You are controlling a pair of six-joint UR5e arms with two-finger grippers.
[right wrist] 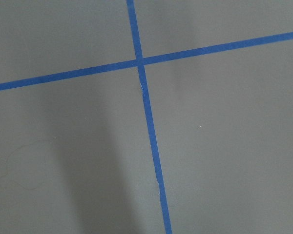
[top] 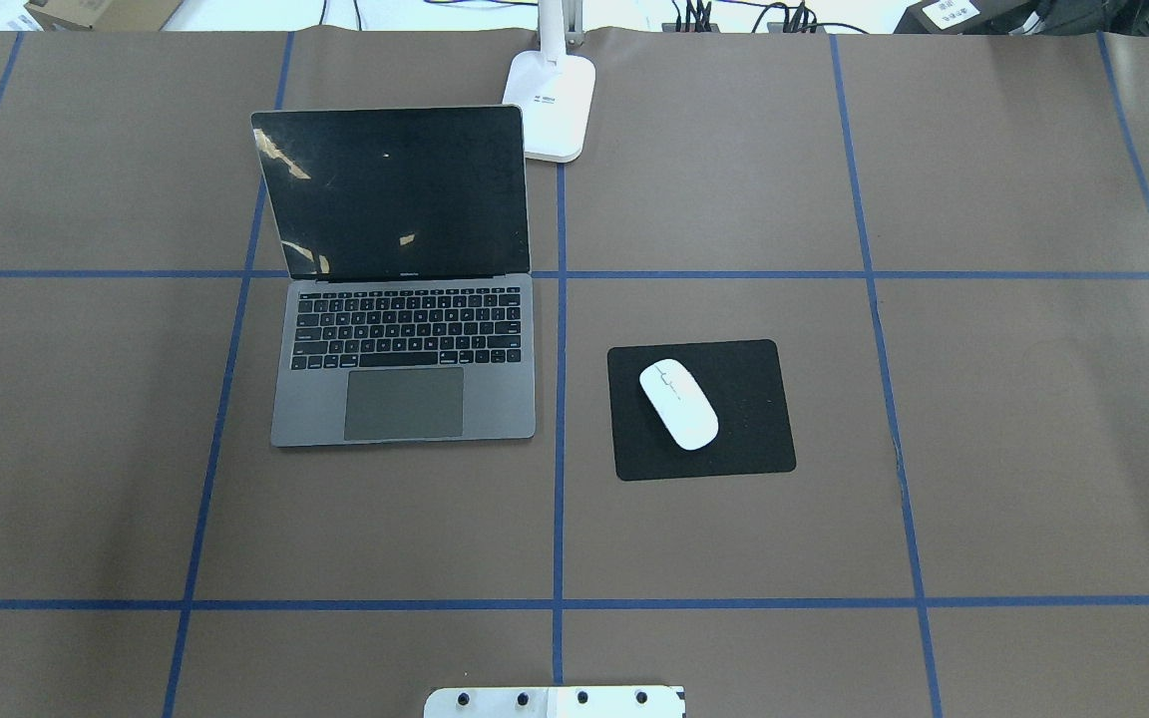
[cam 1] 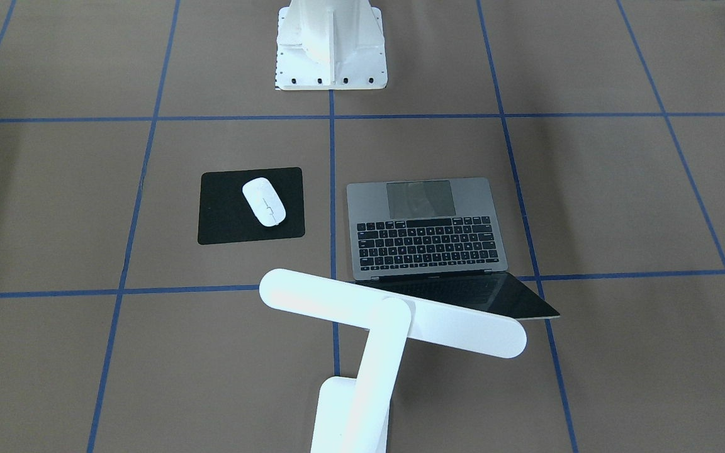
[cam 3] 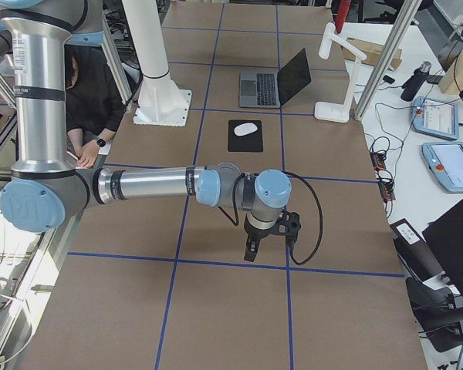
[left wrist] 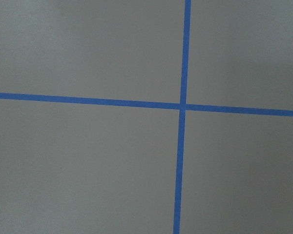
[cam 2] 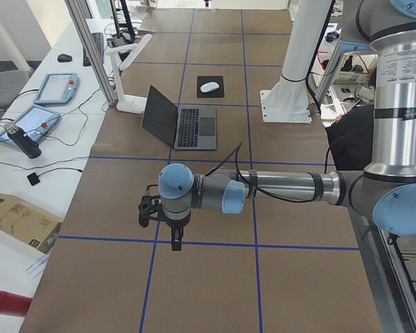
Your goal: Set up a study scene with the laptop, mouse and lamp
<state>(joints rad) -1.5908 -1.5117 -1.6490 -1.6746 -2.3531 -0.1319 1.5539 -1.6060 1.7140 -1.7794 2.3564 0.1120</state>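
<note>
From the front-facing camera, the laptop [cam 1: 425, 229] lies open on the brown table [cam 1: 589, 195], with its trackpad towards the white pedestal [cam 1: 331, 44]. Its screen is seen almost edge-on. The mouse [cam 1: 264, 201] rests slanted on a black pad [cam 1: 218, 220] on the robot's right of the laptop. The lamp [cam 1: 394, 321] fills the foreground, and its bar head overlaps the screen's edge in this view.

The overhead camera shows the dark screen face-on. Of the lamp it shows only the rectangular base and part of the stem, just beyond the laptop's far right corner at the table's far edge.

Only the side cameras show the arms. From the left end, the left gripper [cam 2: 175, 239] points down above a crossing of blue tape [cam 2: 194, 241], well apart from the laptop. I cannot tell whether its jaws are open or closed. A side bench [cam 2: 7, 201] carries control tablets [cam 2: 61, 87] and a cardboard box [cam 2: 21, 220].

From the right end, the right gripper [cam 3: 251, 250] hangs likewise near a tape line, well apart from the mouse, and the state of its jaws is unclear too. A person [cam 3: 89, 92] sits behind the pedestal.

Each wrist camera shows only brown surface and crossing tape.
</note>
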